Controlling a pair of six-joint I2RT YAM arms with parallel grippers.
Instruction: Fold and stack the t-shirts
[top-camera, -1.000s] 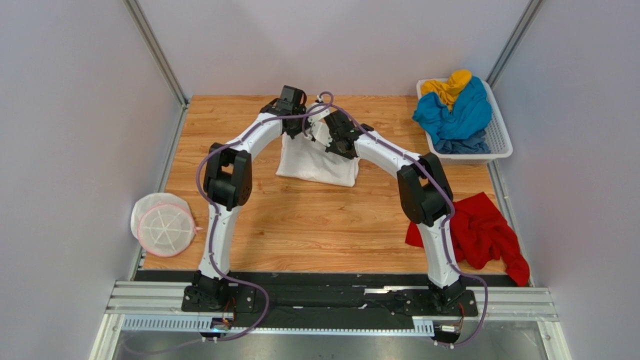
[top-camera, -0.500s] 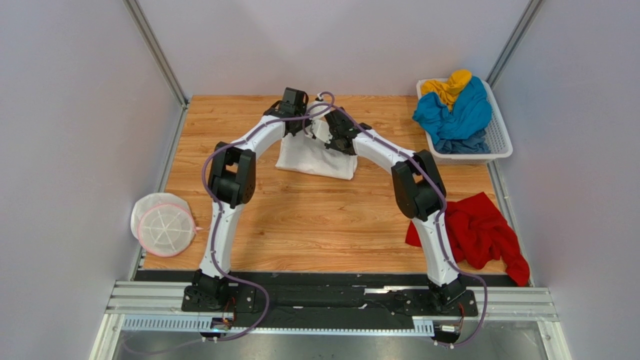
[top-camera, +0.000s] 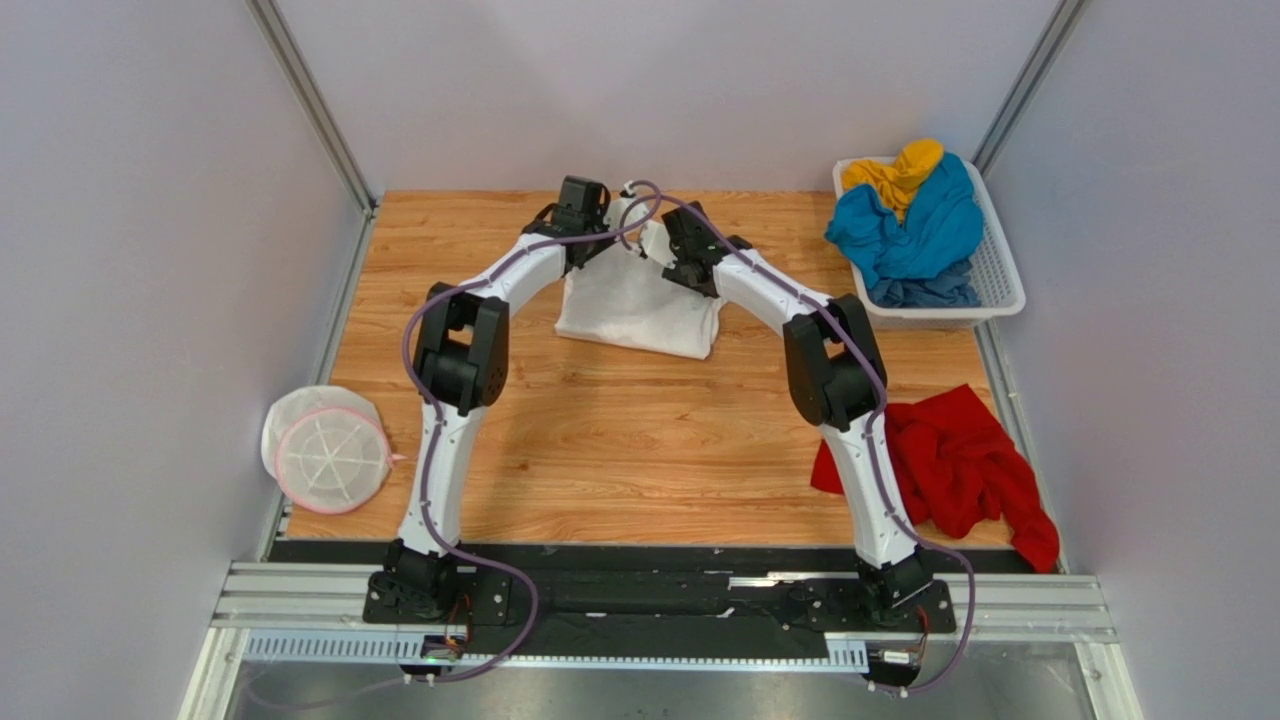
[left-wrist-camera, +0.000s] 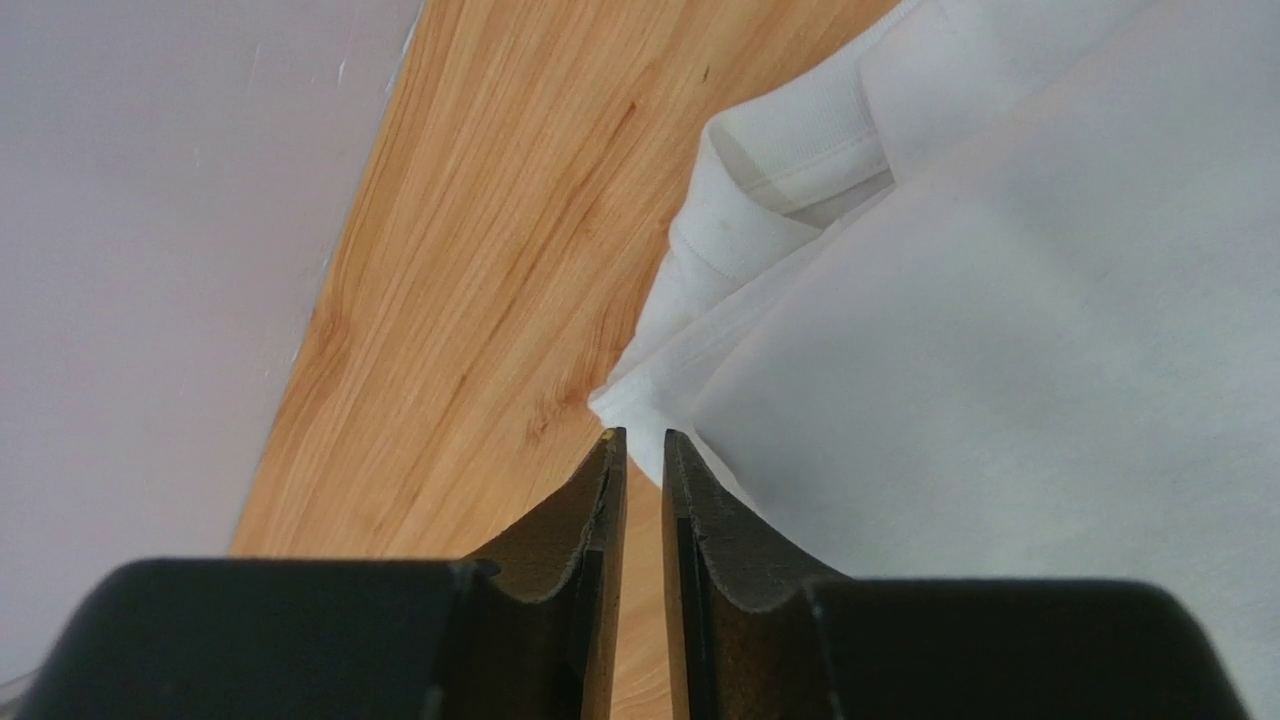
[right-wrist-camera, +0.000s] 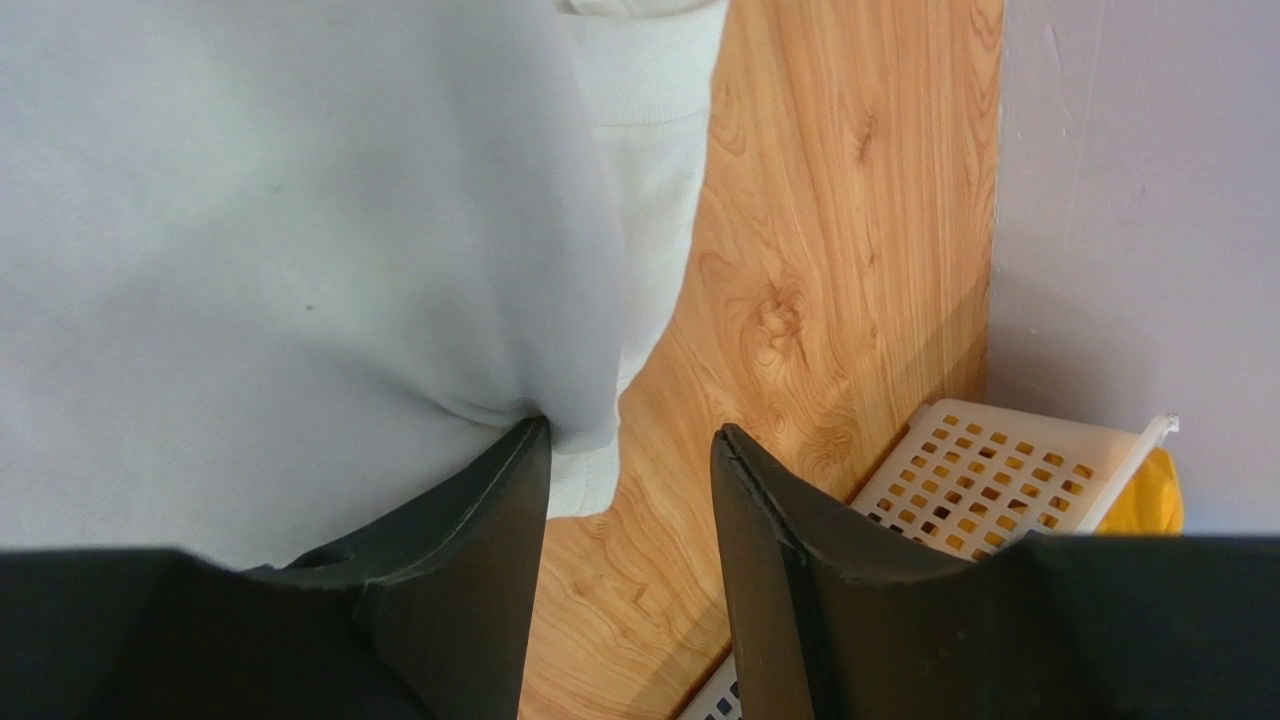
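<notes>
The white shirt (top-camera: 639, 312) lay on the table (top-camera: 631, 450), well to the left of the basket (top-camera: 999, 285), folded into a wide flat shape. Its long side ran across, pointing toward the basket. Its near edge was straight, and its far edge was hidden from above where the two arms met. The left gripper (left-wrist-camera: 637, 443) sat at the corner away from the basket, fingers almost pressed together. Wood showed through the slit, so it did not seem to pinch any cloth. The right gripper (right-wrist-camera: 624, 435) sat at the corner nearer the basket, fingers spread apart, with cloth leaning on one finger only. I think both were there to lay the fold down. The red shirt (top-camera: 962, 465) sat just in front of the basket — the blue shirt (top-camera: 917, 233) and yellow shirt (top-camera: 894, 170) were inside it.
</notes>
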